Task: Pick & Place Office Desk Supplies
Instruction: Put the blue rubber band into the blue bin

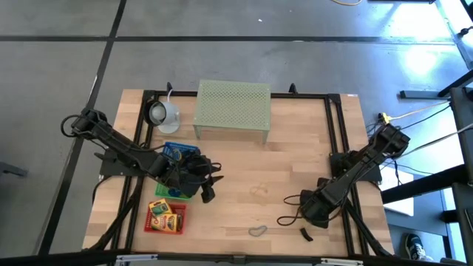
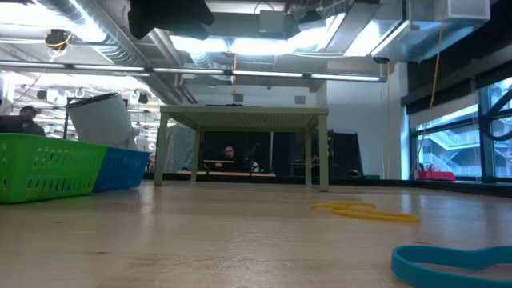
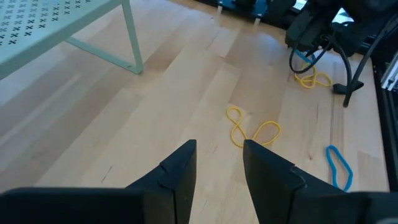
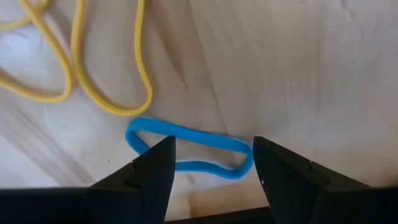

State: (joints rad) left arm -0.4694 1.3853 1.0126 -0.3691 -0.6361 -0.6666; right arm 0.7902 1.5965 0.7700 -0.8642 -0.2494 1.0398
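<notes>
Between right fingers (image 4: pixel 211 165), parted, low over bench (image 4: pixel 298 68): blue loop (image 4: pixel 186 152); yellow loops (image 4: pixel 81 68) just beyond. Left fingers (image 3: pixel 217 171) parted, empty.

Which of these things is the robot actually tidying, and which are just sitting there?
Job:
- blue loop
- yellow loops
- black clip
- yellow boxes

Just there:
- green mesh stand
- white lamp-like object
</notes>
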